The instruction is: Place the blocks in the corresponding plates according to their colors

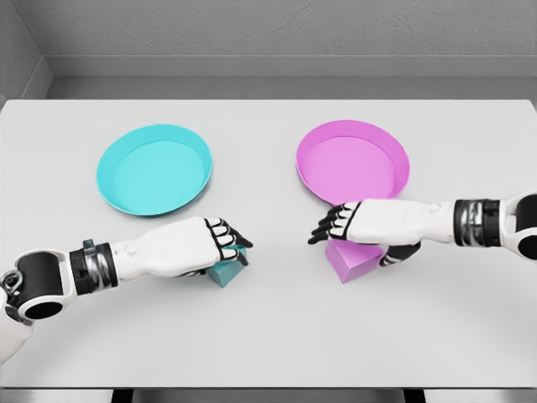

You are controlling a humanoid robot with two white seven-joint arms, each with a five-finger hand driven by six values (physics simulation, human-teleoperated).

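The left robot hand [197, 245] lies over the teal block [228, 270] on the desk [268, 336], fingers curled down around it. The teal plate [153, 169] sits just beyond this hand. The right robot hand [357, 225] covers the pink block [354, 260], fingers bent over its top; the pink plate [352, 159] lies just behind.

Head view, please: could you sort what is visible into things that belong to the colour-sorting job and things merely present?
Belonging to the job:
cyan block under the left hand
pink block under the right hand
cyan plate
pink plate

Merely present:
white table
grey wall
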